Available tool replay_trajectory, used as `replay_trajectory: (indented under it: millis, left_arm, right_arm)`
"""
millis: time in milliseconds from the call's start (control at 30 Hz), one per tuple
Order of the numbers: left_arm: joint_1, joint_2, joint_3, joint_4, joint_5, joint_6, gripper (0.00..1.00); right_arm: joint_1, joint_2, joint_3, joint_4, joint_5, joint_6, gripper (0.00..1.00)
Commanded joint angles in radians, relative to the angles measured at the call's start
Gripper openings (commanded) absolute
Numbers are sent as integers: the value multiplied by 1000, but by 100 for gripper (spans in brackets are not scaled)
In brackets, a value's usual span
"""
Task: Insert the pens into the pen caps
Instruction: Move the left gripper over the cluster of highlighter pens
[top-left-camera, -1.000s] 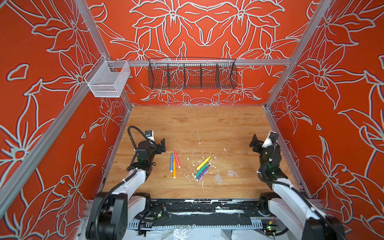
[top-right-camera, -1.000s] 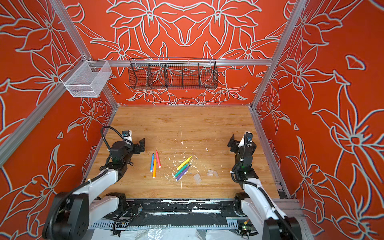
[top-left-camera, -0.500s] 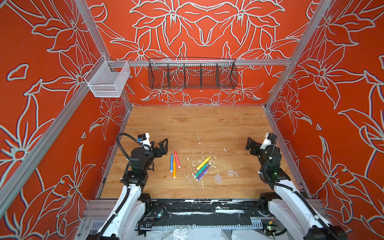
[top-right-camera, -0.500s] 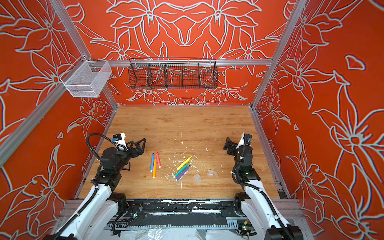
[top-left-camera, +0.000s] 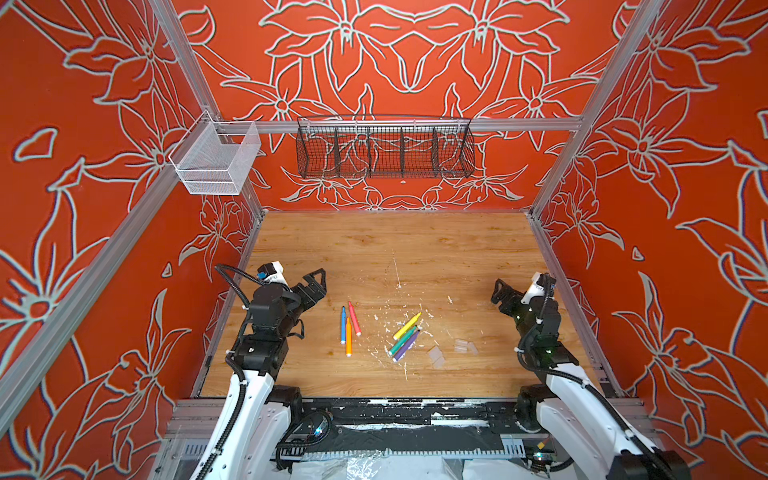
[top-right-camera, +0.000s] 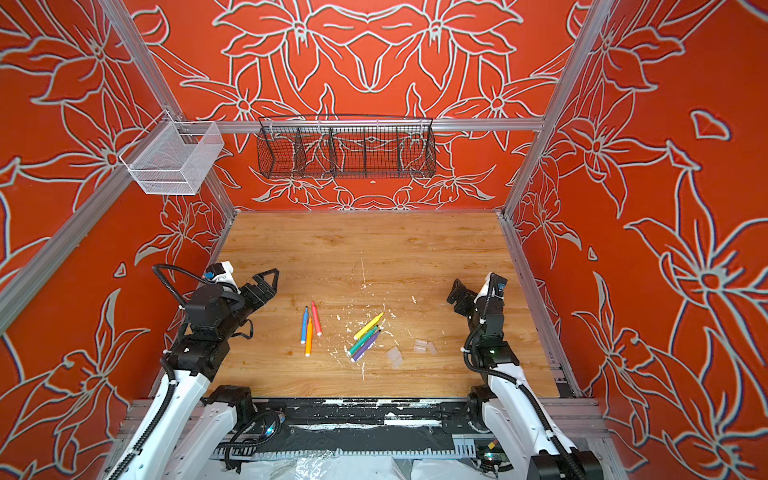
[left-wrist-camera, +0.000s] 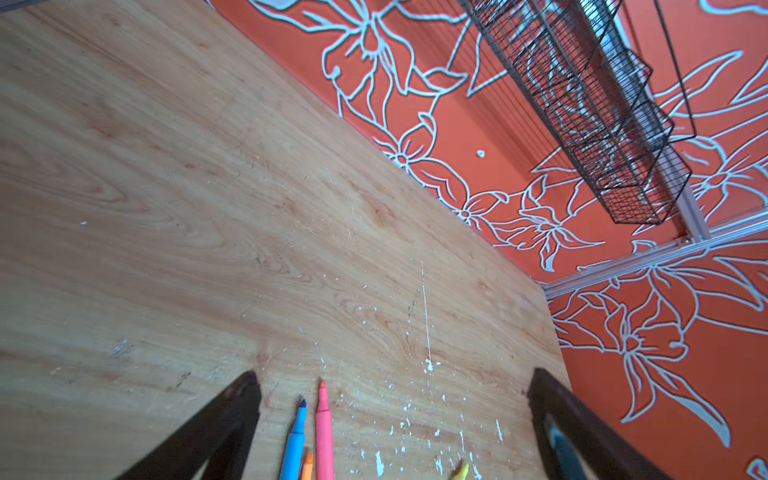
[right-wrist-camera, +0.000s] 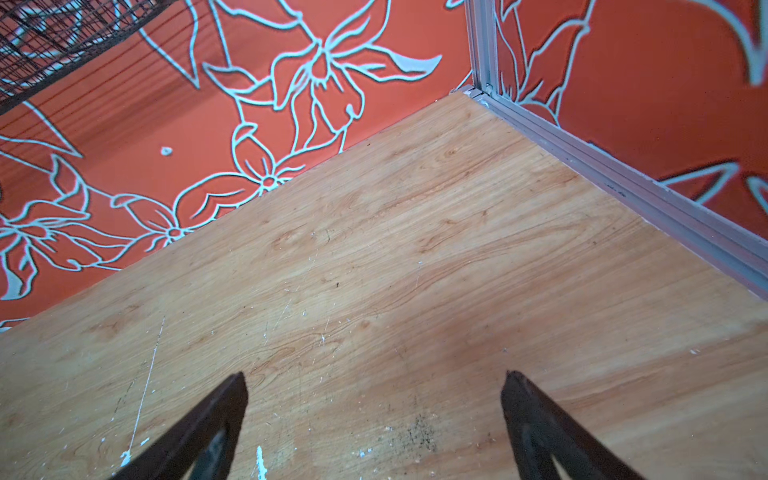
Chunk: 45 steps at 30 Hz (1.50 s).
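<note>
- The clear pen caps (top-left-camera: 435, 356) lie loose near the front edge of the wooden bench (top-left-camera: 374, 249), in two small clusters to the right of the pens. They are too faint to count.
- Just left of the caps, the purple pen (top-left-camera: 405, 348), green pen (top-left-camera: 401, 340) and yellow pen (top-left-camera: 407, 326) lie close together on the same slant, among white flecks (top-left-camera: 386, 316).
- Further left, apart from that group, the orange pen (top-left-camera: 348, 338), blue pen (top-left-camera: 343, 324) and pink pen (top-left-camera: 353, 318) lie nearly parallel, pointing away from the robot. The orange one reaches nearest the front.
- In the left wrist view, the blue and pink pens show bare tips.
- The left fingers (top-left-camera: 313, 282) hang above the bench just beyond and left of these three pens. They are spread wide and hold nothing.
- The right fingers (top-left-camera: 500, 291) are also spread wide and empty, above the right side of the bench and well apart from the caps.
- On the back wall's rail hangs a black wire basket (top-left-camera: 384, 153), with a white mesh basket (top-left-camera: 216, 162) at the left corner.
</note>
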Motion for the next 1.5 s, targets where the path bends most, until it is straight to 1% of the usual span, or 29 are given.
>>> replay_trajectory:
  millis: [0,33,133,167,267,333,400,467,533,600,700,767,833,933,1033,1133,1233,1300,1367,1467]
  left_arm:
    - [3,15,40,-95,80,41,97]
    - [3,23,50,-103,96,55,97]
    - [3,55,121,-204,83,85,98]
    - [3,68,151,-246,103,106,100]
    - [-17,68,191,-313,194,157,90]
    - [-70,38,199,-342,176,161,89]
    - [-154,10,207,-374,106,157,89]
    - [-256,4,216,-405,26,146,89]
    - [-355,32,230,-437,-35,131,84]
    - [-475,85,249,-464,-101,119,79]
    - [-650,195,286,-514,-223,102,73]
    - [-782,289,324,-559,-327,89,69]
    - [-892,396,354,-582,-399,71,65]
    - [-1015,539,386,-556,-436,59,57]
    - [-1111,674,436,-546,-449,53,53]
    - [-1166,793,530,-631,-546,28,50]
    - [-1167,889,550,-637,-528,29,48]
    - [-1166,960,579,-666,-534,21,44]
    - [-1167,1033,645,-733,-553,-8,38]
    - [-1167,1087,685,-723,-500,11,34]
  right_arm:
    - [-3,-11,-11,-25,80,59,98]
    - [-3,-6,-10,-28,80,70,97]
    - [-3,47,9,2,29,53,98]
    - [-3,78,20,16,17,46,98]
    - [-3,145,62,-7,4,40,98]
    - [-4,158,77,-29,-4,36,98]
    - [-4,155,74,-29,-2,37,98]
    - [-4,148,67,-29,14,45,97]
    - [-3,153,69,-31,19,48,97]
    - [-3,176,80,-32,13,46,97]
    - [-3,216,106,-40,2,43,98]
    - [-3,240,122,-46,0,43,97]
    - [-4,256,132,-48,-4,42,97]
    - [-3,271,142,-51,-9,40,97]
    - [-2,276,145,-51,-12,39,96]
    - [-3,275,143,-51,-15,38,96]
    - [-1,272,142,-51,-18,38,96]
    - [-2,268,139,-49,-17,39,96]
    - [-2,267,138,-48,-16,40,96]
    - [-2,272,141,-50,-15,41,96]
